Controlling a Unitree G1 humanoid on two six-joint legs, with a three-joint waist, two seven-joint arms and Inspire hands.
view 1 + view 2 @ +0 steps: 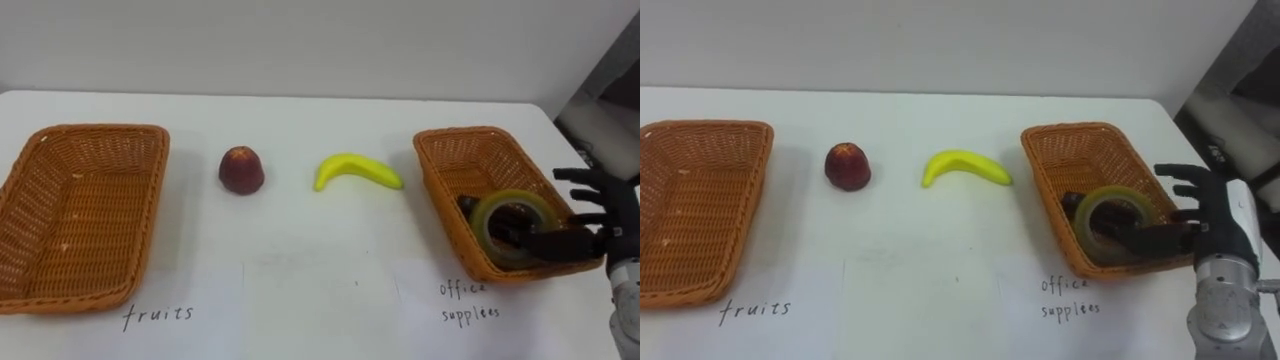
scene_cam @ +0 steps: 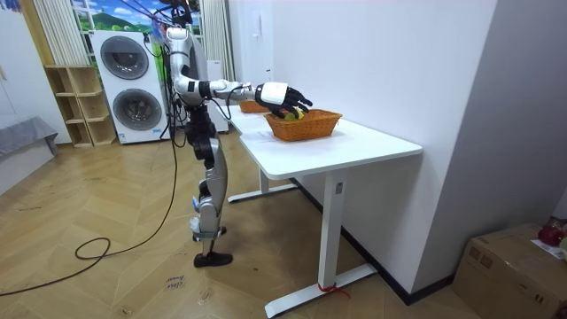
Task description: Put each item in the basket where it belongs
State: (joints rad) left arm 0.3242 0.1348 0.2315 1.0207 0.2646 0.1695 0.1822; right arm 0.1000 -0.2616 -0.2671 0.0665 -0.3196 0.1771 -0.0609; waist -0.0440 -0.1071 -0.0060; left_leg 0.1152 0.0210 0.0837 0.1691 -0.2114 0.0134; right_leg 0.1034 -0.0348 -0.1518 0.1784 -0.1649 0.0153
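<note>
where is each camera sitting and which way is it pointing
Left eye view: on the robot's head, looking down at the table, apple and banana; its right hand shows at right.
Right eye view: just beside it, same scene, same hand.
Room view: standing off in the room, facing the whole robot at the table.
All share the office supplies basket with that hand at it.

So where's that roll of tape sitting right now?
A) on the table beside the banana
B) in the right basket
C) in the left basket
B: the tape roll lies inside the right basket, next to the robot's right hand.
</note>
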